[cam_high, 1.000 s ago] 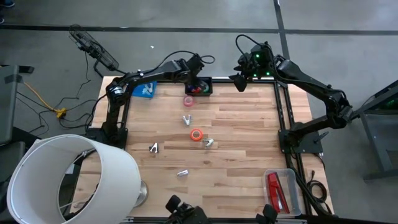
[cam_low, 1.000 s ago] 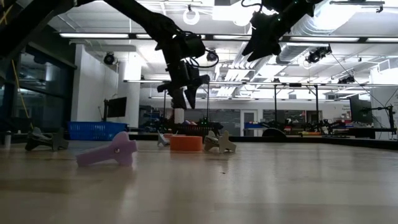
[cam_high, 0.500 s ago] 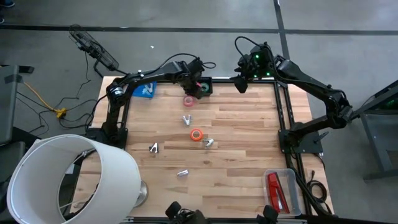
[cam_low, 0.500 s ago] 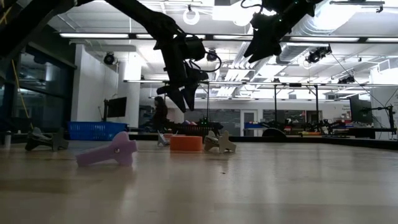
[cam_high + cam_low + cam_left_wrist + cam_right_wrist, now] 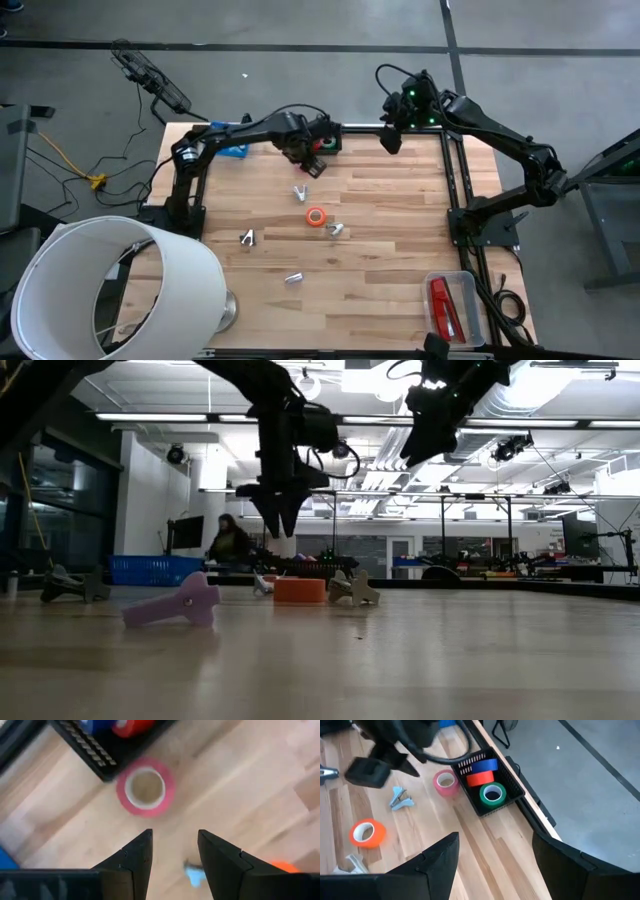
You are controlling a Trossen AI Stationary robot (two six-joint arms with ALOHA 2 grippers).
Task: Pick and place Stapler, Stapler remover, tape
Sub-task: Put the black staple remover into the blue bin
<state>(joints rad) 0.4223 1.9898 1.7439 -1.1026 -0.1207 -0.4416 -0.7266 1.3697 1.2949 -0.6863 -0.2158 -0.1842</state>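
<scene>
Pink tape roll [image 5: 145, 788] lies just beyond left end effector [image 5: 174, 851], fingers apart, empty.

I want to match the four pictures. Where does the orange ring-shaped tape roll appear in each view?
High view: orange ring-shaped tape roll at the table's middle.
Low view: left of centre, on the tabletop.
Left wrist view: only a sliver at the right edge.
Right wrist view: lying flat at the far left.
Shared landmark: the black mesh basket, in the high and both wrist views.
</scene>
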